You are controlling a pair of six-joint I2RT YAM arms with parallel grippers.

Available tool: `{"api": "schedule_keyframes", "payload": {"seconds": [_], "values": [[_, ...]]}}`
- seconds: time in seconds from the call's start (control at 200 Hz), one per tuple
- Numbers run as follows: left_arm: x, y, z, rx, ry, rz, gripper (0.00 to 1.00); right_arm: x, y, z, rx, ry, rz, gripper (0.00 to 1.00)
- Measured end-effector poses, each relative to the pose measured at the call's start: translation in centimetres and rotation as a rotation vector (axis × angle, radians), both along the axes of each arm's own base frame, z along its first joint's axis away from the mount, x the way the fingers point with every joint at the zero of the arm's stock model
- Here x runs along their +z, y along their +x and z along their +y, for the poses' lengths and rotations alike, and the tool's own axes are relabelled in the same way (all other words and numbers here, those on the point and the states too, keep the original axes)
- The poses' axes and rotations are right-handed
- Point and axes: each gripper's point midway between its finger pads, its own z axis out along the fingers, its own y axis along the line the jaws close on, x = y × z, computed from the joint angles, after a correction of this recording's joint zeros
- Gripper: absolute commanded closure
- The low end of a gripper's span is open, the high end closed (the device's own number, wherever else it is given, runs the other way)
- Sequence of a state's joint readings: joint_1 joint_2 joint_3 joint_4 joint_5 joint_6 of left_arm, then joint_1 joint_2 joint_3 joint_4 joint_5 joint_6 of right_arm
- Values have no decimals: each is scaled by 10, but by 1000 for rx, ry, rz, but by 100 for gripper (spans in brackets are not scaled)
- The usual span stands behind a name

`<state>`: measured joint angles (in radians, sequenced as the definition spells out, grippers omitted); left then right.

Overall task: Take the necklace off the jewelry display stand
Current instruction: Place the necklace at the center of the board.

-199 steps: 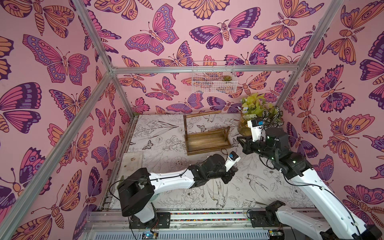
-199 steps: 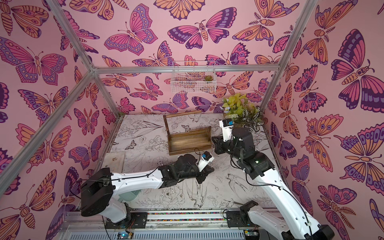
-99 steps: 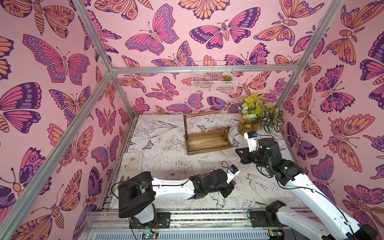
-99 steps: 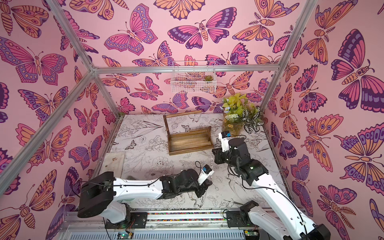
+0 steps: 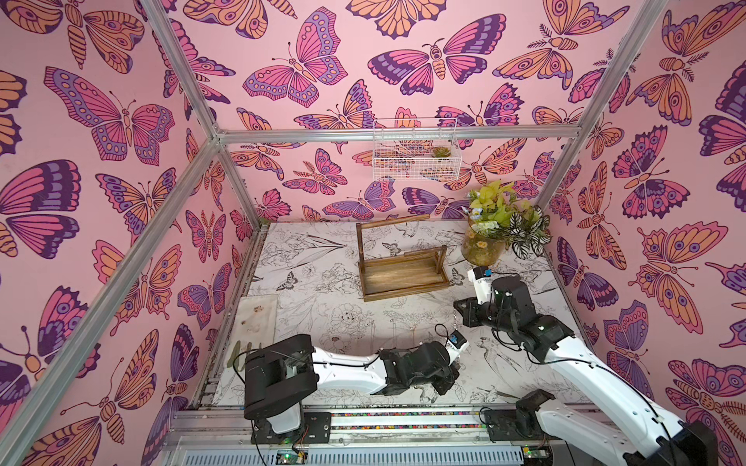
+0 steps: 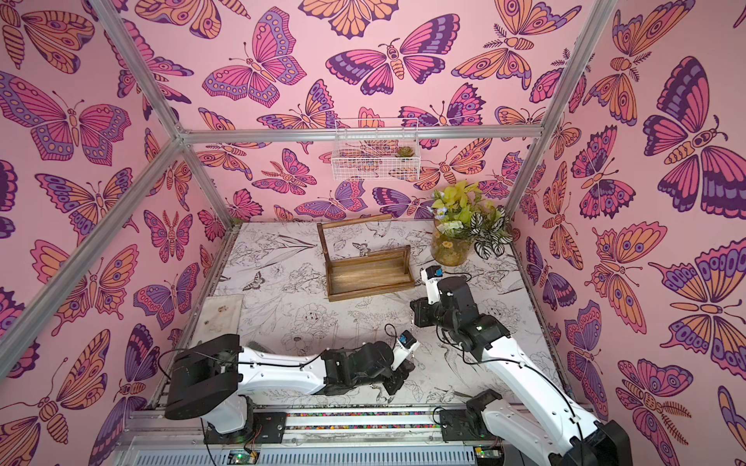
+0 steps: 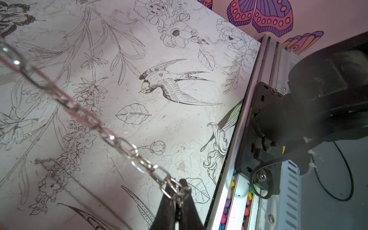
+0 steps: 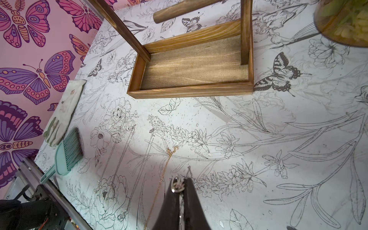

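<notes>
Left wrist: my left gripper [image 7: 178,191] pinches the necklace [image 7: 111,137]; right gripper [image 8: 180,186], out of view, clamps it too; overstretching could snap it.

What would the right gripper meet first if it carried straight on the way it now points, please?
The right gripper would probably meet the table first, near the thin gold chain lying there, short of the jewelry display stand; depth is hard to judge.
</notes>
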<state>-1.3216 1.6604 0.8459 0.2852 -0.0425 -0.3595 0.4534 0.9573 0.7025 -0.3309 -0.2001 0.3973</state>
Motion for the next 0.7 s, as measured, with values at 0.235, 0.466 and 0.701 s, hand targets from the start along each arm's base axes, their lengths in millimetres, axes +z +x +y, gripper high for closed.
{"api": "schedule_keyframes", "payload": {"seconds": [0.235,0.466,0.701], "values": [[-12,-9,0,12,16,31,100,-23,-3,0,-1,-6,54,100],[-31,-14,3,35,49,67,100,-37,-8,1,1,2,84,100],[-44,-20,6,41,68,94,100,-52,-14,-1,-9,2,121,100]]}}
